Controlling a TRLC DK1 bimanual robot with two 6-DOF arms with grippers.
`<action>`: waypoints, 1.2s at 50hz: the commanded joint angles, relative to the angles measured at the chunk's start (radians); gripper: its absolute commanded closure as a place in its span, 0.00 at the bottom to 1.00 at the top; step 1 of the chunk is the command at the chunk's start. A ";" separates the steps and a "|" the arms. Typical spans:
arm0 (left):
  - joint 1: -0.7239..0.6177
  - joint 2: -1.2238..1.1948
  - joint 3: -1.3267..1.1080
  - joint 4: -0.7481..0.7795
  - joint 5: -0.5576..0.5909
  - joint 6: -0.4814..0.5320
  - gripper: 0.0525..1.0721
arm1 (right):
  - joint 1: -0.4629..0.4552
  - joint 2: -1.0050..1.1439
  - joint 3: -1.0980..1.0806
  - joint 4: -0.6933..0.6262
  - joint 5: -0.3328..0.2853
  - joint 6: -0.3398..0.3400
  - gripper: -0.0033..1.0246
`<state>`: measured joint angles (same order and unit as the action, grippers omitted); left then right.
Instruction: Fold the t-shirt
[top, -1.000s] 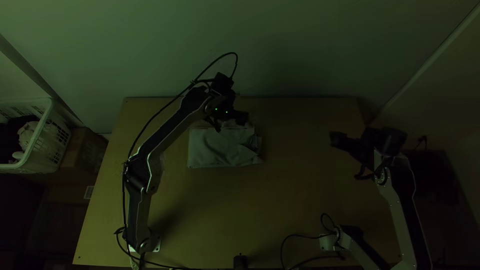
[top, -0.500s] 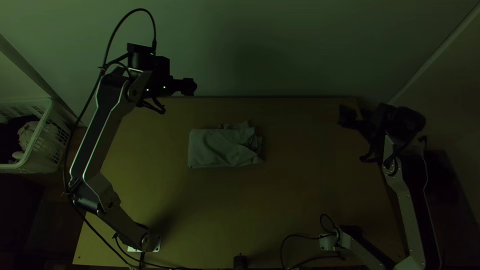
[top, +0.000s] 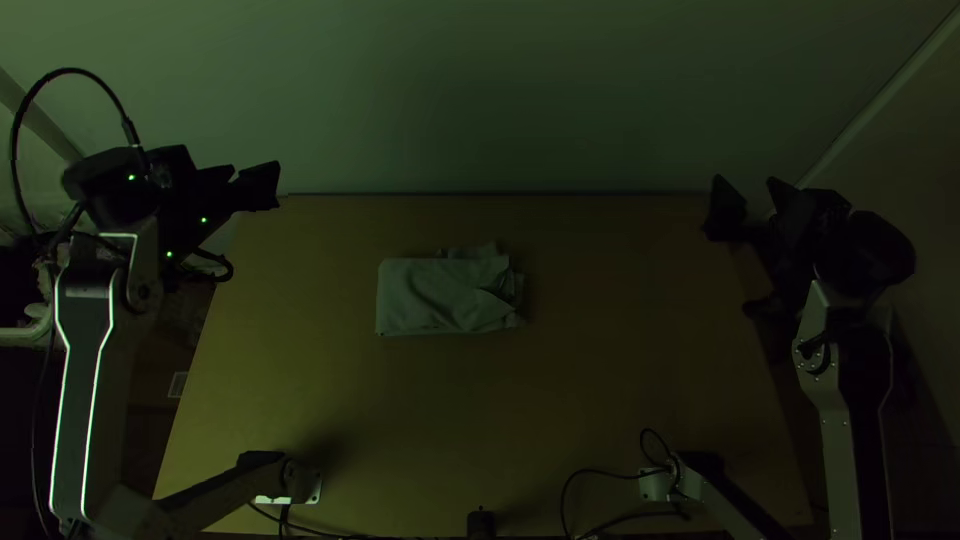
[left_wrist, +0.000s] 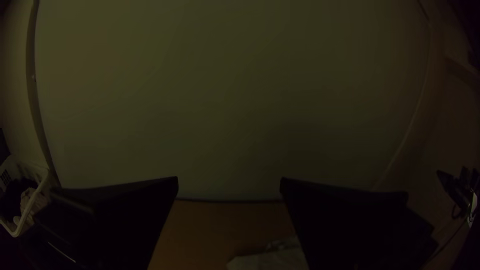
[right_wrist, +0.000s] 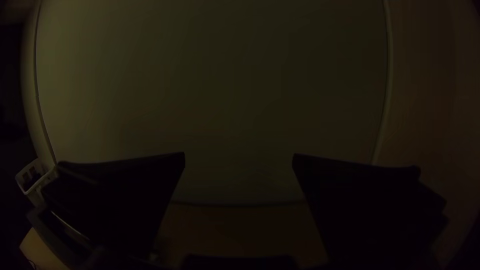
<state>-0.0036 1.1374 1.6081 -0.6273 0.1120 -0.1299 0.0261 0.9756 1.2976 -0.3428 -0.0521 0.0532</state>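
Observation:
The grey-green t-shirt (top: 435, 298) lies as a compact folded rectangle on the table, its right end loose and creased, with a bit of cloth jutting from its far edge. In the left wrist view, part of the t-shirt (left_wrist: 272, 259) shows low between the fingers. My left gripper (top: 256, 178) is over the table's far left corner, away from the cloth; in its wrist view the left gripper (left_wrist: 229, 181) is open and holds nothing. Near the far right corner is my right gripper (top: 750, 200), also away from the cloth; its wrist view shows the right gripper (right_wrist: 239, 156) open and holding nothing.
Bare wood of the table (top: 600, 400) surrounds the cloth. A pale wall (top: 500, 100) rises behind the far edge. A white basket (left_wrist: 37, 200) with cloth in it stands beyond the left side. Cables (top: 600, 475) and a small dark object (top: 481, 523) lie along the near edge.
My left gripper has moved from above the shirt's far edge out to the far left. The right gripper has risen, with hardly any sideways movement. The shirt has stayed in place.

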 joint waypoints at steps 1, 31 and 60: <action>0.028 -0.134 -0.111 0.038 0.002 0.015 0.04 | 0.009 -0.084 -0.047 0.028 0.011 -0.039 0.04; 0.240 -0.869 -0.821 0.460 -0.003 0.090 0.05 | -0.006 -0.580 -0.515 0.215 0.018 -0.167 0.04; 0.251 -1.142 -1.248 0.672 -0.021 0.122 0.05 | -0.058 -0.867 -0.969 0.442 0.037 -0.159 0.04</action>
<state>0.2379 0.0059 0.4305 -0.0109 0.0929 -0.0395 -0.0151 0.1410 0.4351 0.0525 -0.0334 -0.1059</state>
